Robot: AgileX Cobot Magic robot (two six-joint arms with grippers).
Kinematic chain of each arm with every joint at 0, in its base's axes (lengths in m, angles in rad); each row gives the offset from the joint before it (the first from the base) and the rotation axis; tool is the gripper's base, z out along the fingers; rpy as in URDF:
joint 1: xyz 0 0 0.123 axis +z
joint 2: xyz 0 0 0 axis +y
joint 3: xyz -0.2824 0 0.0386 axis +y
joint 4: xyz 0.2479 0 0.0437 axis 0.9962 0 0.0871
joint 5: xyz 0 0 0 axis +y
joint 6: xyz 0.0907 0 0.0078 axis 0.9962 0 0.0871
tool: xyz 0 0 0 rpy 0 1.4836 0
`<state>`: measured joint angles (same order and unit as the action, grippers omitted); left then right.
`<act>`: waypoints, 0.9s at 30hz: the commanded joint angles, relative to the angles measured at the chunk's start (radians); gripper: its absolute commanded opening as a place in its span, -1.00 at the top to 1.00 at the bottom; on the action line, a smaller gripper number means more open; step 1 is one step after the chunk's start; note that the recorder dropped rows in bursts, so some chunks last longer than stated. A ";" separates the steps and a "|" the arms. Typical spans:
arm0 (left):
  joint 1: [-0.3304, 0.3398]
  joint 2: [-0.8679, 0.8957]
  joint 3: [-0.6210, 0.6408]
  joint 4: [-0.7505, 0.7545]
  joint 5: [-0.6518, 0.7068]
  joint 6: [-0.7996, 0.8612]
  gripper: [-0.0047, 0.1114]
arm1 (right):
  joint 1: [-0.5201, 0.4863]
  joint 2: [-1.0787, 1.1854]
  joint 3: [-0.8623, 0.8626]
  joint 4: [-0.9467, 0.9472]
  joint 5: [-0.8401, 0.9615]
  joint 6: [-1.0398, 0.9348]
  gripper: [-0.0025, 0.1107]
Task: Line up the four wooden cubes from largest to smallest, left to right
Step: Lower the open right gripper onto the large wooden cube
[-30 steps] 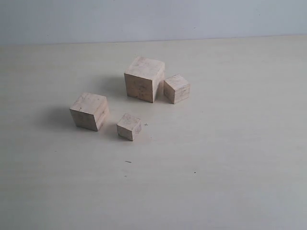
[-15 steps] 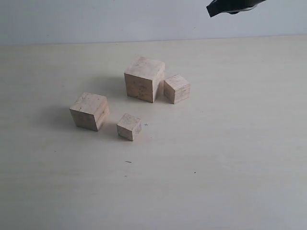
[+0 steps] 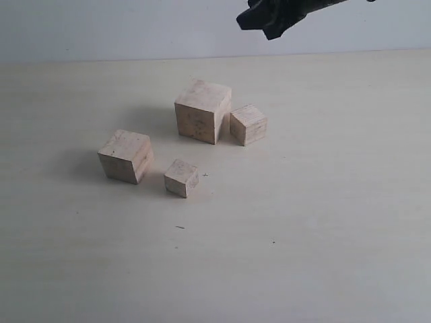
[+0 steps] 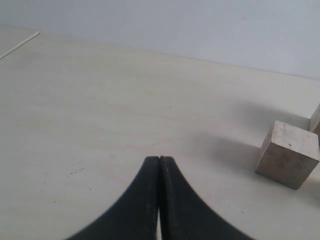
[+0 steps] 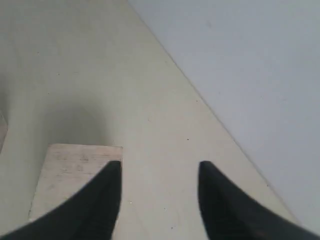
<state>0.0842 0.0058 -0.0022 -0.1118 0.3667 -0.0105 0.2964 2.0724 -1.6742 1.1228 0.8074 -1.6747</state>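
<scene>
Four pale wooden cubes stand near the table's middle in the exterior view. The largest cube (image 3: 202, 111) is at the back, with the third-largest cube (image 3: 248, 124) touching its right side. The second-largest cube (image 3: 126, 156) is front left and the smallest cube (image 3: 181, 177) stands just right of it. My right gripper (image 3: 261, 23) hangs high above the back of the table, open (image 5: 159, 169) and empty, with one cube (image 5: 70, 172) below its finger. My left gripper (image 4: 159, 160) is shut and empty, high over bare table, apart from the second-largest cube (image 4: 287, 160).
The pale table (image 3: 316, 222) ends at a light wall (image 3: 135, 27) behind the cubes. A sliver of another cube (image 4: 316, 120) shows at the edge of the left wrist view. Small dark specks (image 3: 180, 227) dot the tabletop.
The right gripper has come into the exterior view from the top right and moved left and lower, toward the back cubes. The cubes have not moved.
</scene>
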 commanded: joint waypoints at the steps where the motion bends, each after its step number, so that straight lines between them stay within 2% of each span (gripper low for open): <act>1: -0.007 -0.006 0.002 0.004 -0.011 0.003 0.92 | 0.001 0.090 -0.021 0.166 0.042 -0.099 -0.63; 3: -0.007 -0.006 0.002 0.004 -0.011 0.003 0.92 | 0.013 0.133 -0.021 0.242 0.098 -0.120 -0.79; 5: -0.007 -0.006 0.002 0.004 -0.011 0.003 0.92 | 0.052 0.166 -0.021 0.239 0.144 -0.167 -0.80; 8: -0.007 -0.006 0.002 0.004 -0.011 0.003 0.92 | 0.107 0.192 -0.021 0.214 0.109 -0.209 -0.80; 11: -0.007 -0.006 0.002 0.004 -0.011 0.003 0.92 | 0.158 0.196 -0.021 0.179 -0.020 -0.209 -0.80; 27: -0.007 -0.006 0.002 0.004 -0.011 0.003 0.92 | 0.168 0.281 -0.021 0.150 -0.090 -0.156 -0.80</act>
<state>0.0842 0.0058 -0.0022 -0.1118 0.3667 -0.0105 0.4607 2.3447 -1.6877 1.2797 0.7165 -1.8391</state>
